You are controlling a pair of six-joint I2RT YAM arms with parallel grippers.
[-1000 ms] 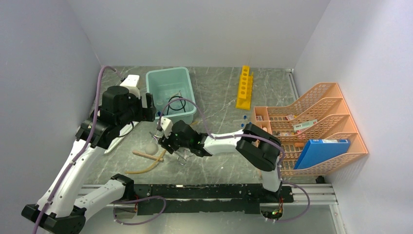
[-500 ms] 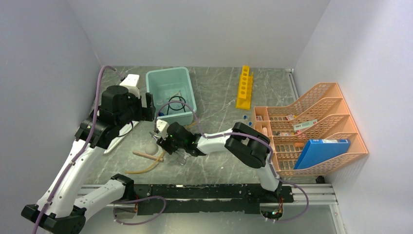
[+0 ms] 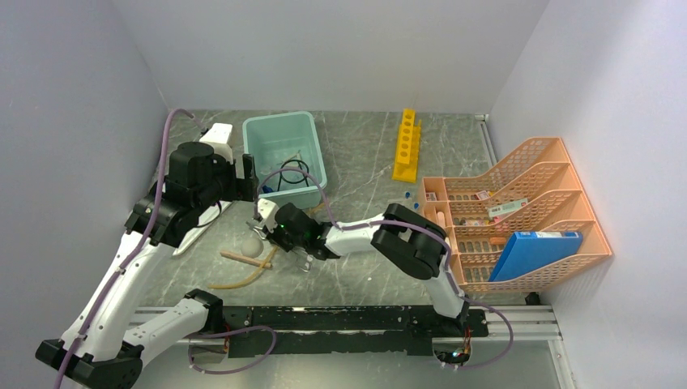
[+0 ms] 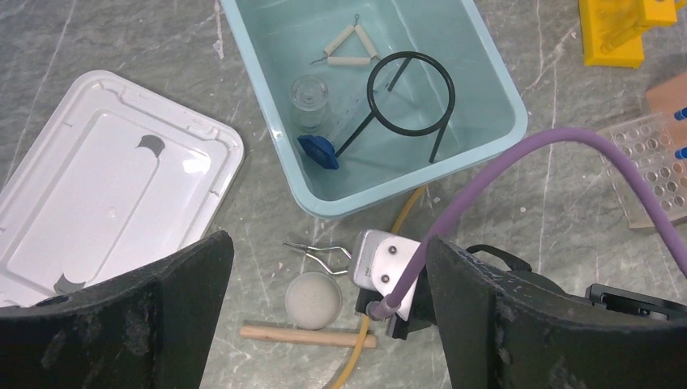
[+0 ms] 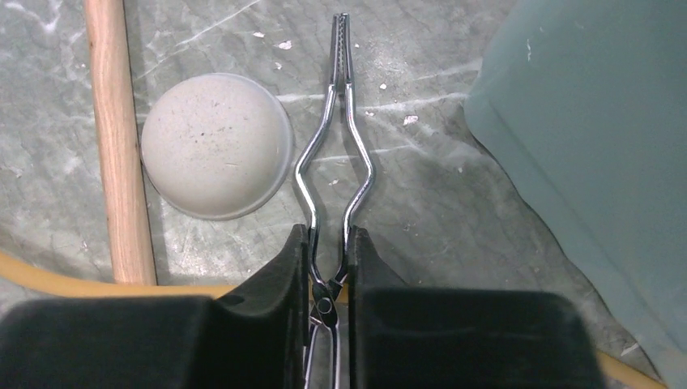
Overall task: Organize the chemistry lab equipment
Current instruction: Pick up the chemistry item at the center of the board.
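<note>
Hiding the handles of the metal tongs (image 5: 334, 154), the right gripper (image 5: 328, 271) is pinched nearly closed on them by the pivot, their tips pointing ahead. Left of them sit a pale dome (image 5: 215, 146) and wooden stick (image 5: 117, 138); the tub (image 5: 599, 121) stands right. The left gripper (image 4: 326, 259) hangs spread wide, empty.
</note>
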